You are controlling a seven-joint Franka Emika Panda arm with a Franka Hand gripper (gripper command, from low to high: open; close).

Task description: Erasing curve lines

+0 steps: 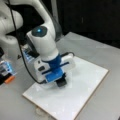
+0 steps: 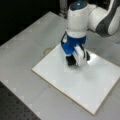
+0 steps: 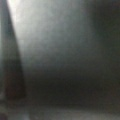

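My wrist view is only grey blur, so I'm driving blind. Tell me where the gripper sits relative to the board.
Observer: In both front views the gripper is down at the white board, a black block eraser at its tip on the surface.
Operator: Say which part of the board.
Observer: In a front view it is near the board's upper-left edge.
Operator: Report any curve lines left.
Observer: No ink shows on the bare board in either front view; the patch under the eraser is hidden.

We count one white board (image 1: 82, 82) under the claw (image 1: 61, 83), one black block held there, one grey counter (image 2: 27, 45).
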